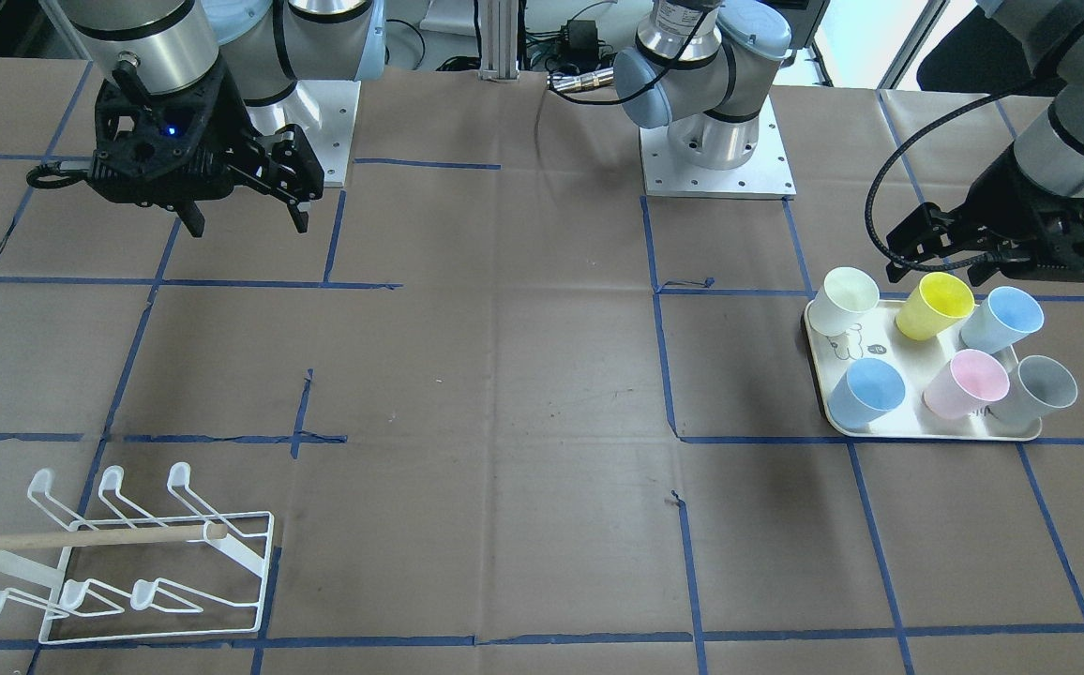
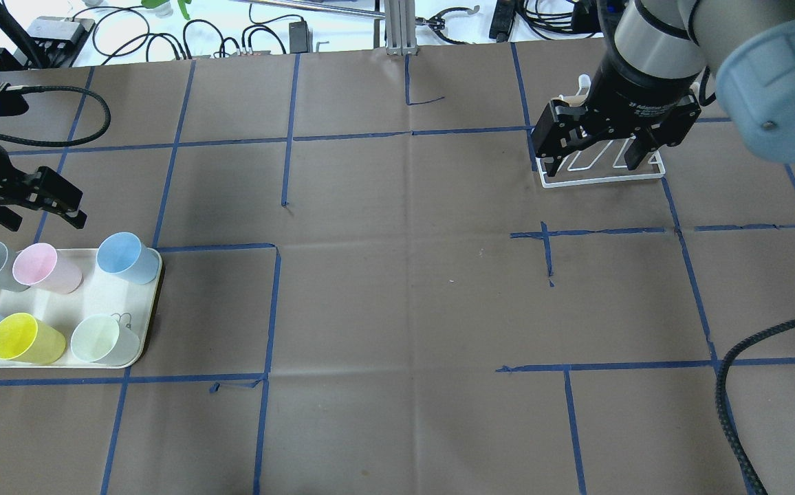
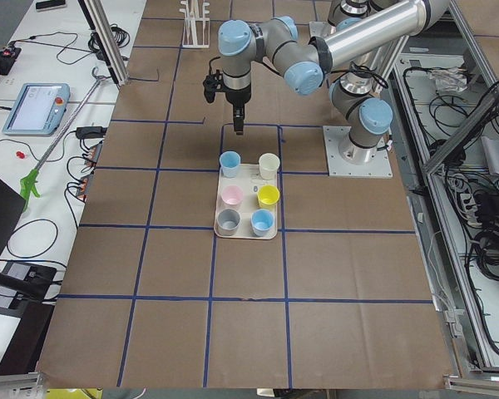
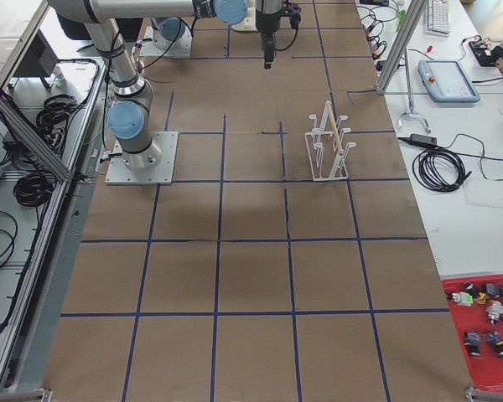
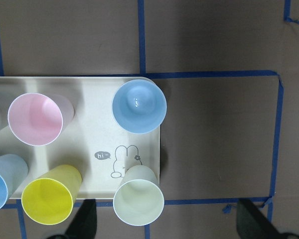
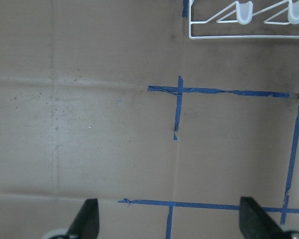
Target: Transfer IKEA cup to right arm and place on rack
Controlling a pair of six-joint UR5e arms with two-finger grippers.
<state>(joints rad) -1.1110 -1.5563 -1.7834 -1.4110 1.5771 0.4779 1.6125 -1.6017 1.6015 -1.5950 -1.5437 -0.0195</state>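
Observation:
Several pastel IKEA cups stand on a cream tray with a rabbit drawing: white, yellow, two blue, pink and grey. My left gripper, on the arm with the ribbed black hose, hangs open and empty high above the tray; its wrist view shows the cups from above, the white one nearest its open fingers. My right gripper is open and empty above bare table. The white wire rack with its wooden dowel stands empty; in the overhead view the rack is partly hidden behind the right gripper.
Brown paper with blue tape lines covers the table. Both arm bases are bolted at the robot's side. A corner of the rack shows at the top of the right wrist view. Cables lie beyond the table's far edge.

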